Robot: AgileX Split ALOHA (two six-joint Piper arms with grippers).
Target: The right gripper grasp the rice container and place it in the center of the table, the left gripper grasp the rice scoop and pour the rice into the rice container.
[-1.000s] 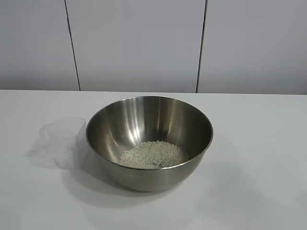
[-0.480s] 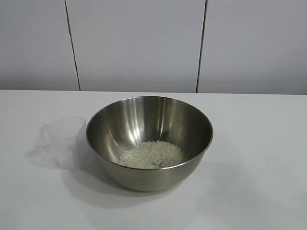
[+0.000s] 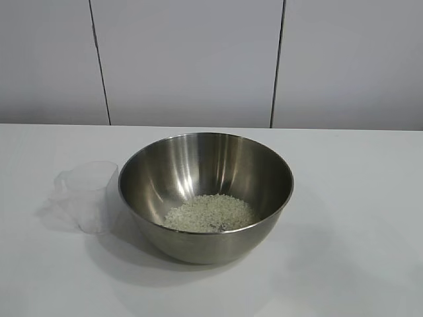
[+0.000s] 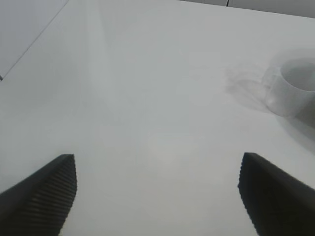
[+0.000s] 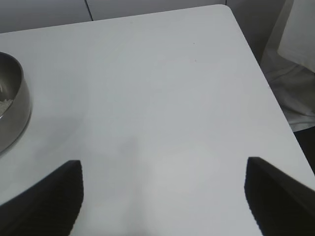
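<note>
Nothing has shifted: shiny steel rice container holds rice; left claw gapes empty.

exterior: level, frontal | wrists: downward, near table

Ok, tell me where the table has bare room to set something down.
The table is bare right of the rice container, and also in front of it and behind it up to the wall. It is crowded only at the bowl's left, where the rice scoop stands close beside it.
</note>
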